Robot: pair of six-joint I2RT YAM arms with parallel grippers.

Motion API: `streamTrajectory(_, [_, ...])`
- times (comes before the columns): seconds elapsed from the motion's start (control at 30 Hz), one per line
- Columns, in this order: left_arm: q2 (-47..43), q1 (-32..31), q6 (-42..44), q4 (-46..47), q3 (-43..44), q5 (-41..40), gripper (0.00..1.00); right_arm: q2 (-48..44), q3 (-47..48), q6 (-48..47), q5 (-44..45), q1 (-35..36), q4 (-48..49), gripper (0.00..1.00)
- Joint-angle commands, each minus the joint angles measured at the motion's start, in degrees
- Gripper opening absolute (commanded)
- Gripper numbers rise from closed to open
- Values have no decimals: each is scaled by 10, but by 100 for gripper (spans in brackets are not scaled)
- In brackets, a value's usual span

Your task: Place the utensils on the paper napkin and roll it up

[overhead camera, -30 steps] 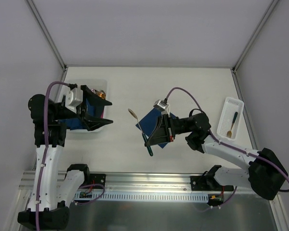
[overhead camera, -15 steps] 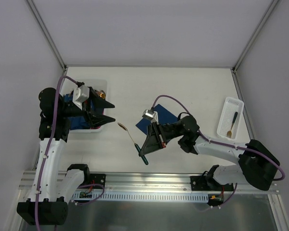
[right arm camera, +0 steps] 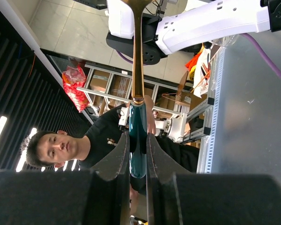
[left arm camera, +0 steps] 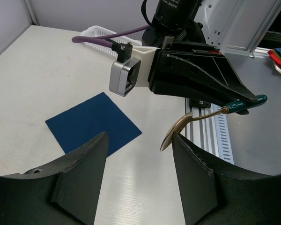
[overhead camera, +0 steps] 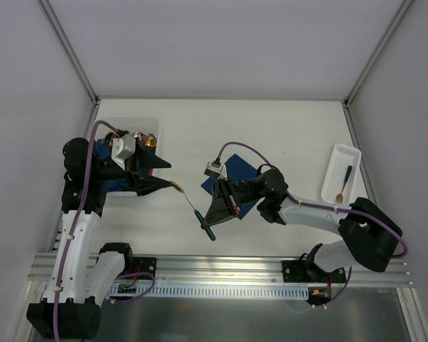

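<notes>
From overhead I see the napkin (overhead camera: 239,167) lying flat on the table (overhead camera: 285,128), a dark blue square with nothing on it. My right gripper (overhead camera: 207,224) hangs just off the napkin's left corner, its jaws clamped on the dark green handle of a spoon (overhead camera: 192,205). The right wrist camera shows the handle pinched tight between both fingers (right arm camera: 122,154), with the gold stem running straight out past them. The spoon is in the air, not on the napkin, and its gold bowl points away from the napkin toward my left gripper (overhead camera: 170,176). That gripper's jaws stand apart. In its wrist view the bowl sits right at the inner tip of one finger (left arm camera: 196,173), and I cannot tell whether they touch. Well off the napkin's right side, a fork (overhead camera: 344,187) lies in a white tray (overhead camera: 335,160). Well off its left side is a white bin (overhead camera: 139,122).
</notes>
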Motion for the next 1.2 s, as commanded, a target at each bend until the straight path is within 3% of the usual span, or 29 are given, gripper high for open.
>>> streamTrajectory(0.0, [-16, -5, 18, 15, -8, 203, 57, -7, 23, 11, -10, 1, 104, 0])
streamTrajectory(0.27, [-26, -5, 4, 15, -10, 203, 56, -22, -17, 11, -38, -22, 104, 0])
streamTrajectory(0.47, [-22, -51, -21, 16, -26, 203, 56, 3, 11, 19, -65, -23, 106, 0])
streamTrajectory(0.73, [-13, -60, -17, 18, -34, 203, 54, 23, 35, 44, -75, -22, 122, 0])
streamTrajectory(1.03, [-18, -63, -8, 20, -55, 203, 45, 29, 46, 67, -75, -23, 141, 0])
streamTrajectory(1.17, [-18, -63, -2, 21, -50, 203, 33, 36, 48, 72, -76, -23, 145, 0])
